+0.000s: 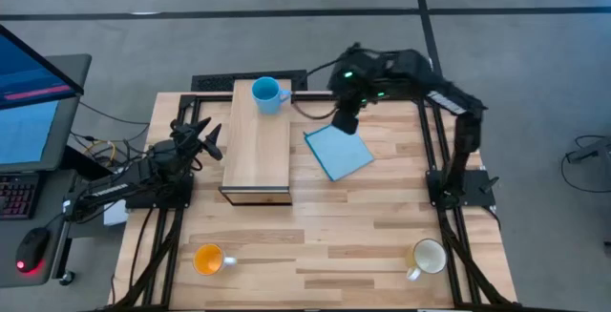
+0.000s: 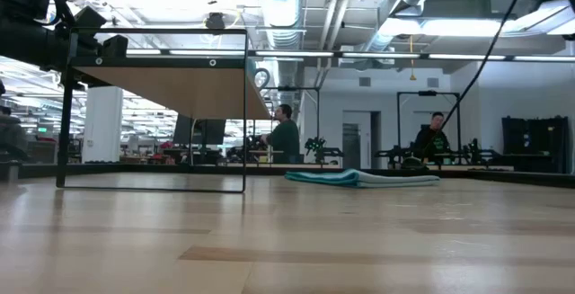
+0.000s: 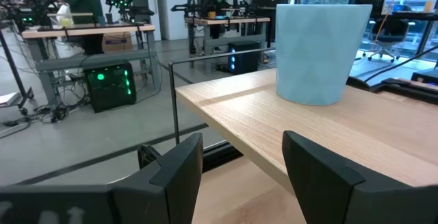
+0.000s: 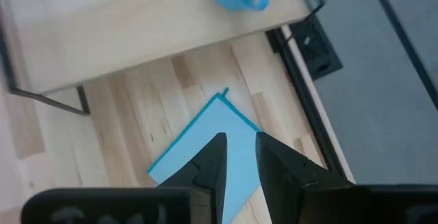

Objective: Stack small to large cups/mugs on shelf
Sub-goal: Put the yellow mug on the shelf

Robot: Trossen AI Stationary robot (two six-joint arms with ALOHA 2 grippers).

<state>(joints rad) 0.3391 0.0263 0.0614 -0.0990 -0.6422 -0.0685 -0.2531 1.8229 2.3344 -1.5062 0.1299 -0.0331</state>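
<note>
Presently, light-blue mug (image 1: 268,93) stands on far end of shelf (image 1: 257,150), alone there. Orange mug (image 1: 209,259) and cream-white mug (image 1: 428,256) sit at the surface's (image 1: 353,226) near edge, well apart. Left pincer (image 1: 203,138) beside shelf, fingers (image 3: 179,166) spread, empty. Right pincer (image 4: 237,157) above blue sheet (image 1: 338,152), fingers nearly together, holding nothing.

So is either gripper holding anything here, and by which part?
Nothing is held. The left gripper is open beside the shelf; the right gripper hangs empty, narrowly parted, above the blue sheet.
</note>
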